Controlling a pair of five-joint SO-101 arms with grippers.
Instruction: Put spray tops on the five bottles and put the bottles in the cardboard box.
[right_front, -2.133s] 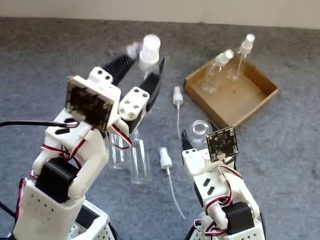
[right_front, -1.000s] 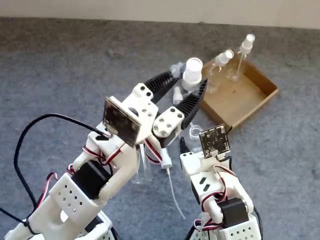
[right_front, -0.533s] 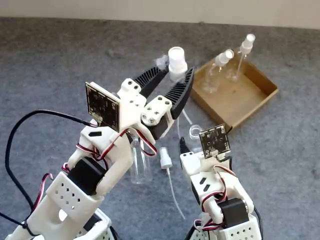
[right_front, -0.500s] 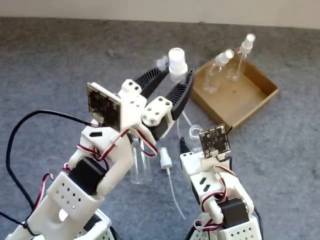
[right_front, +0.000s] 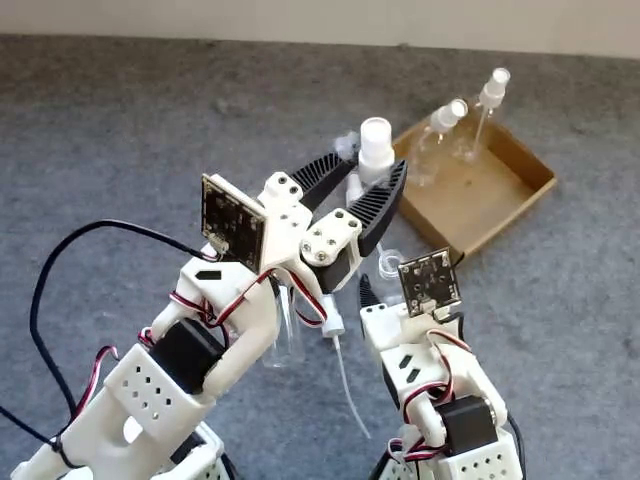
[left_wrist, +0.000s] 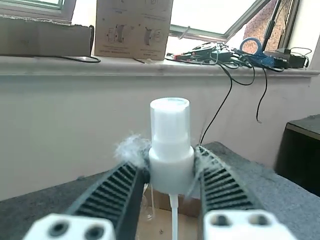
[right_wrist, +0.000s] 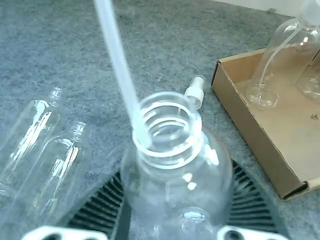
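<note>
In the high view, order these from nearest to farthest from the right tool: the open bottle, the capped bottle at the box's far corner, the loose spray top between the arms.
1. Open bottle, held in the right tool.
2. Loose spray top, on the carpet between the arms.
3. Capped bottle, far corner of the cardboard box.

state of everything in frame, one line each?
left gripper: shut on spray top
spray top: held upright, tube tip at held bottle's mouth
right gripper: shut on held bottle
held bottle: upright, uncapped
two table bottles: lying, uncapped
loose spray tops: lying, unfitted
box bottles: tops on
cardboard box: open, holding two bottles
</note>
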